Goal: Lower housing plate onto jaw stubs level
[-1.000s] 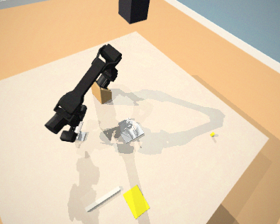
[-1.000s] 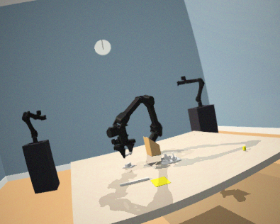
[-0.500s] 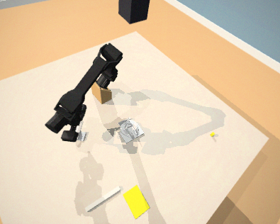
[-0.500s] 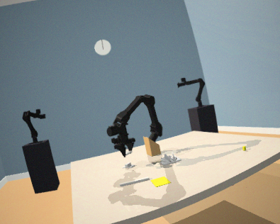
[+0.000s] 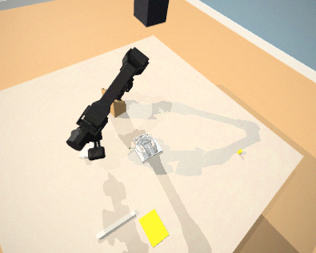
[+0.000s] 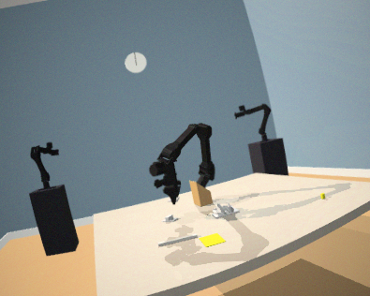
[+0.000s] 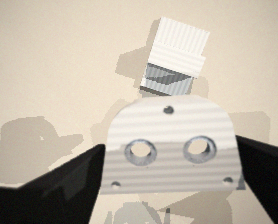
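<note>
My gripper [image 5: 96, 152] [image 6: 174, 201] [image 7: 165, 146] is shut on the housing plate [image 7: 170, 125], a pale ribbed plate with a rounded edge, two large holes and three small ones. It holds the plate above the table; the fingers hide most of it in the top and exterior views. The grey-white jaw assembly [image 5: 148, 147] [image 6: 224, 210] stands on the table, to the right of the gripper in the top and exterior views. Only a grey part of it shows at the bottom edge of the wrist view [image 7: 131, 216]. Its pins and stubs are too small to tell apart.
A small white ribbed block [image 5: 84, 152] [image 6: 169, 218] [image 7: 178, 47] stands on the table near the gripper. A tan block [image 5: 118, 109] [image 6: 201, 195] stands behind. A pale bar [image 5: 117, 225] [image 6: 178, 241], a yellow sheet [image 5: 154, 227] [image 6: 212, 240] and a yellow cube [image 5: 240, 151] [image 6: 322, 196] also lie there.
</note>
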`<state>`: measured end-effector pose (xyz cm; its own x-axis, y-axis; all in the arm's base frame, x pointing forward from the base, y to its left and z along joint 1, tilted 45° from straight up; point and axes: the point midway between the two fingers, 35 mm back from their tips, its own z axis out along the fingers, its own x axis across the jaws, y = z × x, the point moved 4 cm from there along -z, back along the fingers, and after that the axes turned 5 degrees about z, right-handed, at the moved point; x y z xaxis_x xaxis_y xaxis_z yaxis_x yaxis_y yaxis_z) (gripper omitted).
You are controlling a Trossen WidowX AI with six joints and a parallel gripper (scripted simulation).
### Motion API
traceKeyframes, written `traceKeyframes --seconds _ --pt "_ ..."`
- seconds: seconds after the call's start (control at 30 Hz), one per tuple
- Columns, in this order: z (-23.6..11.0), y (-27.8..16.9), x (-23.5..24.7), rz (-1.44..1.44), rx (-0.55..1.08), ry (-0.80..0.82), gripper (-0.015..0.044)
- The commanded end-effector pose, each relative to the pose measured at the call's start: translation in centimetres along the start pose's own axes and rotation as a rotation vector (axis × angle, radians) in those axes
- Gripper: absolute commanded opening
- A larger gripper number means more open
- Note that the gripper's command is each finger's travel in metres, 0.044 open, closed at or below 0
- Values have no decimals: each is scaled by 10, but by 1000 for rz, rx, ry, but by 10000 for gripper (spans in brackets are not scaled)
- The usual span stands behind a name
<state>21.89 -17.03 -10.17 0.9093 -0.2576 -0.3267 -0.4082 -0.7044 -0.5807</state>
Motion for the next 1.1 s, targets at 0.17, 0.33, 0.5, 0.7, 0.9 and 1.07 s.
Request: traceKeyframes --seconds 0.17,0.33,0.5,0.7,0.9,1.07 --pt "-5 -30 1 -224 -4 6 351" --pt "-6 -45 2 -347 -7 8 351" --pt "-7 -61 2 -471 -8 9 351" --pt "-8 -79 1 -619 -9 10 351" --pt "-8 -97 -2 -768 -9 11 351" --pt "-8 -112 -4 -893 -8 11 351"
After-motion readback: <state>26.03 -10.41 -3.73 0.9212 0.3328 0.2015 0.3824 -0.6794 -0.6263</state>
